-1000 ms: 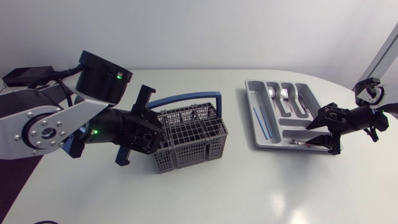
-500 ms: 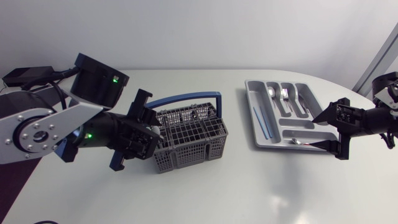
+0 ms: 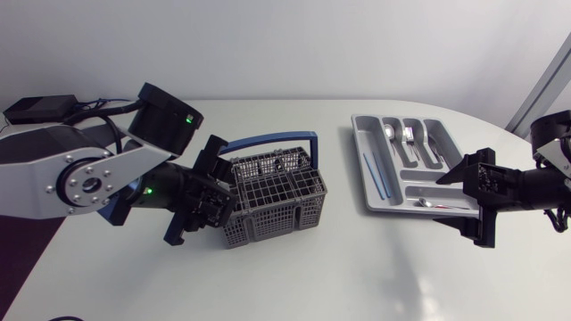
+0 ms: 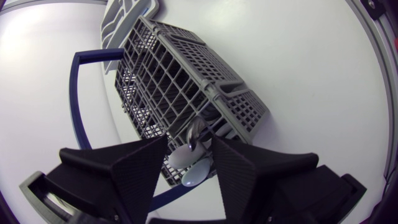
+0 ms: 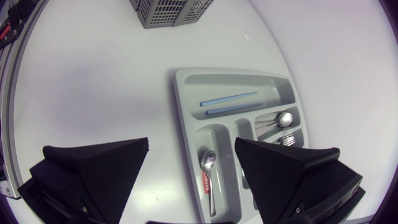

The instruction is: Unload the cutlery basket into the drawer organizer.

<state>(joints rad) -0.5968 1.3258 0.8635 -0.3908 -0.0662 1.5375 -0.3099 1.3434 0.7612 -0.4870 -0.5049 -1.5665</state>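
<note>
Left claw [image 4: 189, 143], partly open, straddles two spoons [image 4: 185, 157] poking from the basket [image 3: 277, 201] mid-desk [image 3: 357, 276]. Right claw [image 5: 191, 146] gapes wide, empty, at the organizer's [image 3: 368, 169] near end.

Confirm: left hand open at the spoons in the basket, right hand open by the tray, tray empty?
The tray is not empty: the right wrist view shows a spoon, two blue sticks and other cutlery in it. The rest holds: left hand open at the spoons in the basket, right hand open by the tray.
</note>
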